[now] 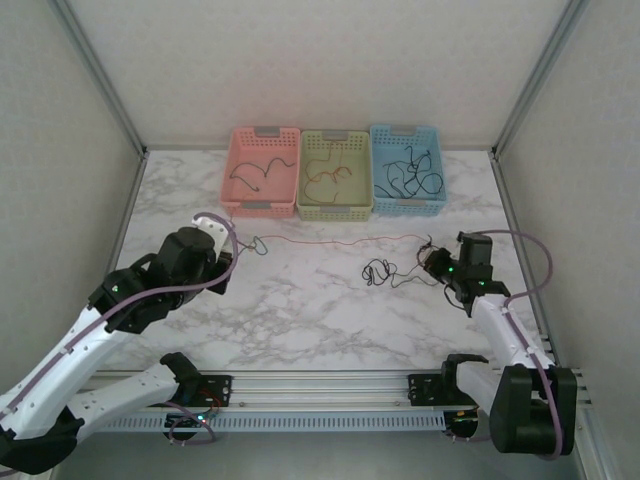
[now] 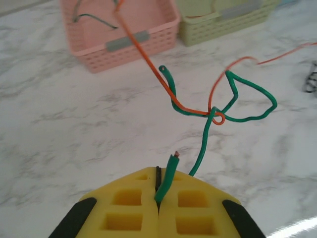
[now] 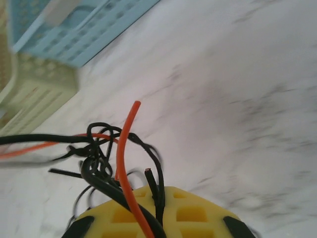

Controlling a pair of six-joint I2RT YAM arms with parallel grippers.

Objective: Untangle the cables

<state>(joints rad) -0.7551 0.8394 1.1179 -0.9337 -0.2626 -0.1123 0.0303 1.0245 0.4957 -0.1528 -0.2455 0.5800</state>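
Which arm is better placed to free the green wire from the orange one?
Left. The left gripper pinches the green wire near the knot; the right gripper holds the orange wire and black wires.

The top external camera looks down from high above the near edge, facing far, over the whole white marbled desk [image 1: 300, 310] with the pink slotted plastic basket [image 1: 258, 207], pale green basket [image 1: 335, 210] and blue basket [image 1: 410, 207] along its far edge. The left wrist camera sits behind the left pincer [image 2: 158, 178], well above the desk, facing the pink and green baskets. The right wrist camera, as close behind the right pincer [image 3: 158, 198], tilts far-left toward the green and blue baskets. Both wrist views share the green basket.
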